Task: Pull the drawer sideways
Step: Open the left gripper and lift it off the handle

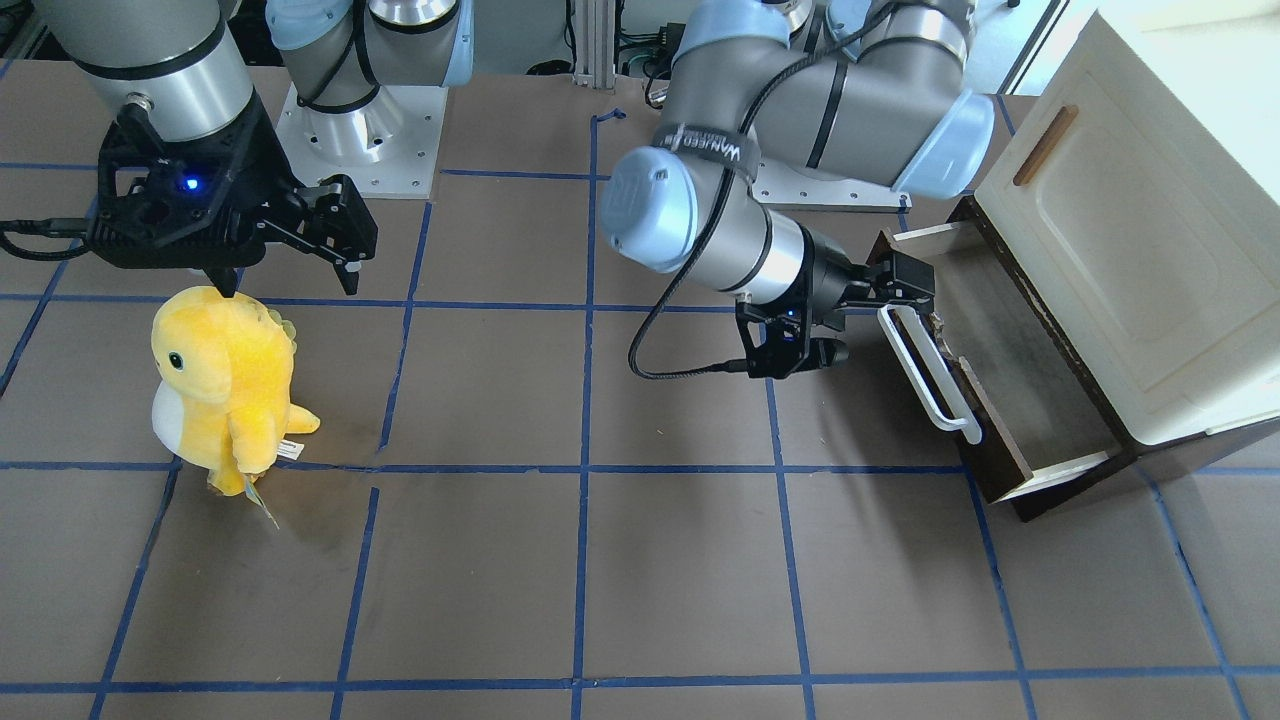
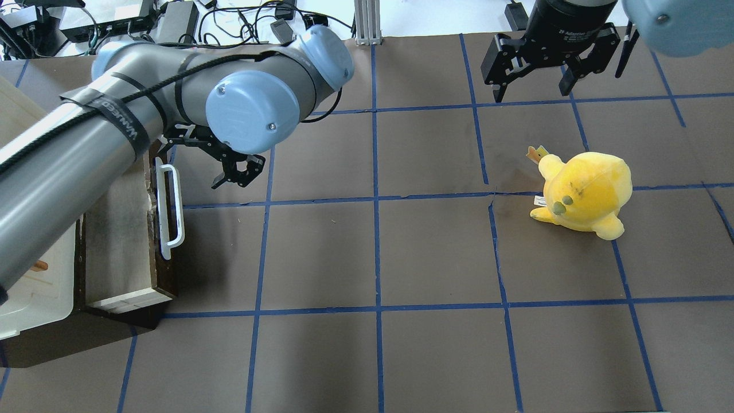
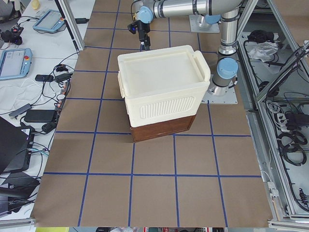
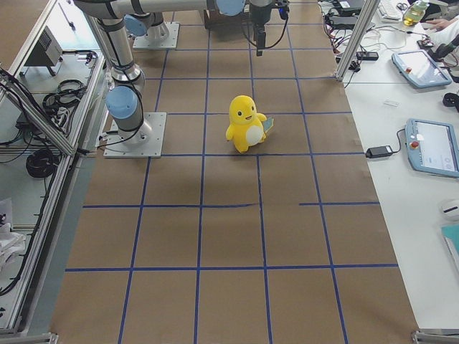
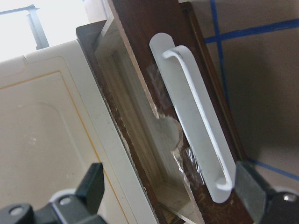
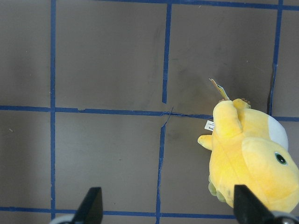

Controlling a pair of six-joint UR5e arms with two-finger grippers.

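Note:
The drawer (image 1: pixel 1010 370) stands pulled out of the bottom of the cream cabinet (image 1: pixel 1130 250), its brownish floor showing. Its dark brown front (image 5: pixel 154 56) carries a long white bar handle (image 1: pixel 930 370). My left gripper (image 1: pixel 900 285) is open and empty next to the handle's robot-side end. In the overhead view it (image 2: pixel 235 172) sits just right of the handle (image 2: pixel 171 209), apart from it. The left wrist view shows the handle (image 5: pixel 196 121) ahead between the spread fingers (image 5: pixel 93 182). My right gripper (image 1: pixel 290 280) is open and empty, held above the table far from the drawer.
A yellow plush toy (image 1: pixel 225 390) stands on the brown table below my right gripper; it also shows in the overhead view (image 2: pixel 585 192) and the right wrist view (image 6: pixel 247 163). The cabinet door bears a small wooden handle (image 1: pixel 1045 145). Blue tape lines grid the table.

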